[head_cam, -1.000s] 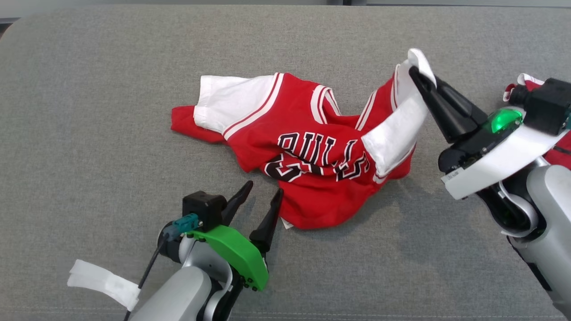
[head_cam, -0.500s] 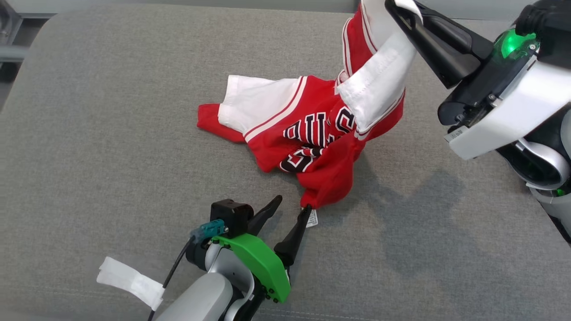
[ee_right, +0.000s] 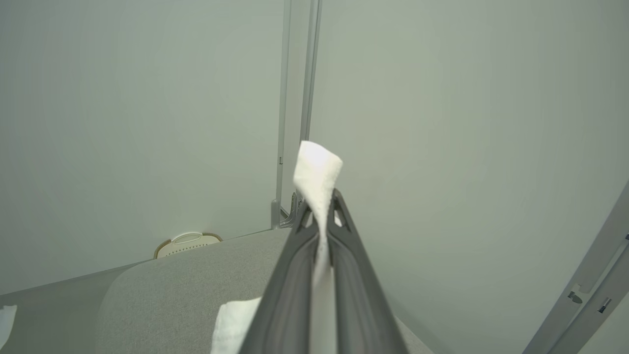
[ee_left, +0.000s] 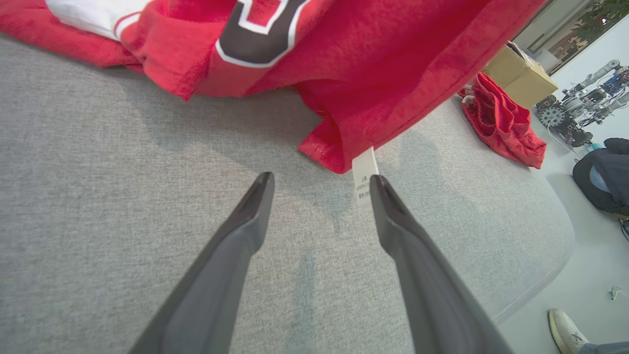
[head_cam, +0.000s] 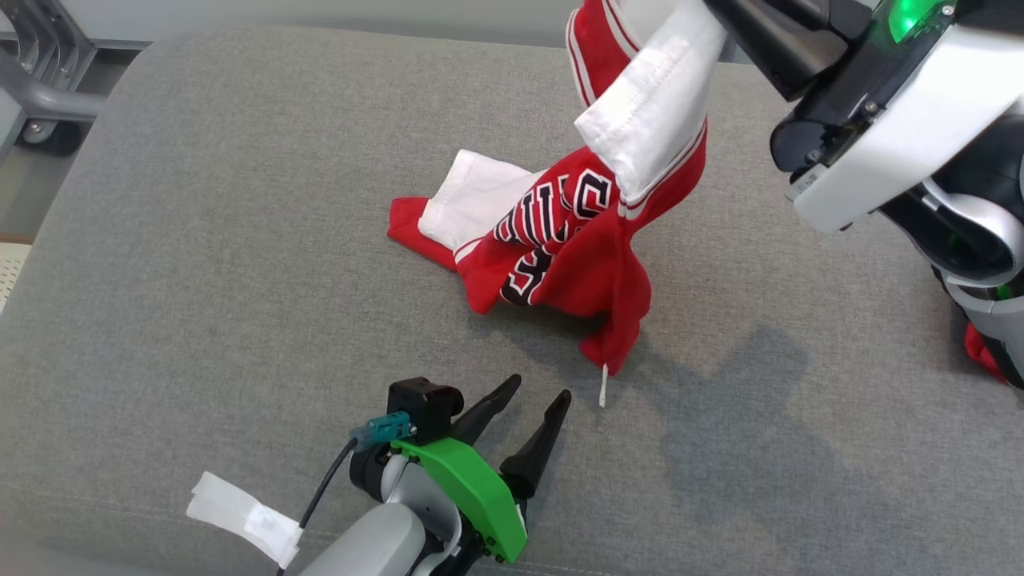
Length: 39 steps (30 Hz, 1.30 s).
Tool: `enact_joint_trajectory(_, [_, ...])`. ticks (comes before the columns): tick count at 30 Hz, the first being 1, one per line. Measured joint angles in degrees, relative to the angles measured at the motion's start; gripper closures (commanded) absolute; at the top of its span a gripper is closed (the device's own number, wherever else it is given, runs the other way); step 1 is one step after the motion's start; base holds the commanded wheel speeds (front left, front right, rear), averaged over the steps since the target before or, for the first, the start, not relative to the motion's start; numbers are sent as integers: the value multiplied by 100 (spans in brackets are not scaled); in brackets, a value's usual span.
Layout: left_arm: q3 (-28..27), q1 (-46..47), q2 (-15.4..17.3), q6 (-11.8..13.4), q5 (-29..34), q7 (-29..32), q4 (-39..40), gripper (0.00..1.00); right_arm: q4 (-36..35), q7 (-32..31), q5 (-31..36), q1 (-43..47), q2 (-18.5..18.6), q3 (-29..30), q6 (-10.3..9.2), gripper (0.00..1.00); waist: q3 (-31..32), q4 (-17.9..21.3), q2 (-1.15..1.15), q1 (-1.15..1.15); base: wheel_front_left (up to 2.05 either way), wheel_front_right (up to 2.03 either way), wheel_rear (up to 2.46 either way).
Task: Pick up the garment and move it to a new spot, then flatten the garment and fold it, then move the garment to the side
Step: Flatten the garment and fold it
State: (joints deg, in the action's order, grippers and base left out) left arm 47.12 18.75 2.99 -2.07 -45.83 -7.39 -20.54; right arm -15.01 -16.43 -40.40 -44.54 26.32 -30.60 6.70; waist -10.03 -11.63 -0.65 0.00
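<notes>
I have the right gripper (ee_right: 322,211) clamped on a white sleeve (head_cam: 652,120) of the garment (head_cam: 592,264), up at one o'clock in the head view. The jersey hangs from there, with its red body and other sleeve draped on the grey cushion (head_cam: 200,240) near centre. My left gripper (head_cam: 538,390) sits at six o'clock, fingers spread and holding nothing, tips close beside the hem's white label (ee_left: 364,177). I'd judge this as partway through the first step: raised by one corner, not clear of the cushion, not yet laid anywhere new. Flattening, folding and the final shift aside are all ahead. A second red cloth (ee_left: 501,128) lies at three o'clock in the left wrist view.
</notes>
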Motion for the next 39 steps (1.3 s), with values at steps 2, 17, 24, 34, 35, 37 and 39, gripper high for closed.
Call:
enact_joint_trajectory(2, [18, 3, -14, -70, -64, -67, -10, 0, 51, -82, -23, -114, -11, 25, -34, 100, 15, 30, 0, 0, 0, 0, 0])
enact_joint_trajectory(17, [158, 152, -23, -242, -343, -300, -339, 0, 294, -493, -470, -622, -533, 280, -539, 100, 162, 56, 0, 0, 0, 0, 0])
enact_joint_trajectory(24, [170, 152, -26, -244, -553, -361, -403, 0, 753, -753, -467, -208, 18, 616, -945, 100, 132, -52, 0, 0, 0, 0, 0])
enact_joint_trajectory(34, [388, 151, -24, -298, -558, -385, -436, 0, 1202, -608, -447, 1232, 621, 1159, -1235, 100, 14, 190, 0, 0, 0, 0, 0])
enact_joint_trajectory(35, [475, 153, -24, -304, -557, -363, -415, 0, 1236, -554, -448, 1314, 626, 1216, -1236, 100, -3, 228, 0, 0, 0, 0, 0])
enact_joint_trajectory(37, [619, 158, -24, -331, -536, -315, -385, 0, 1273, -434, -450, 1429, 613, 1326, -1243, 100, -43, 306, 0, 0, 0, 0, 0])
enact_joint_trajectory(39, [722, 179, -25, -354, -532, -235, -372, 0, 1298, -342, -466, 1480, 584, 1388, -1244, 100, -91, 387, 0, 0, 0, 0, 0])
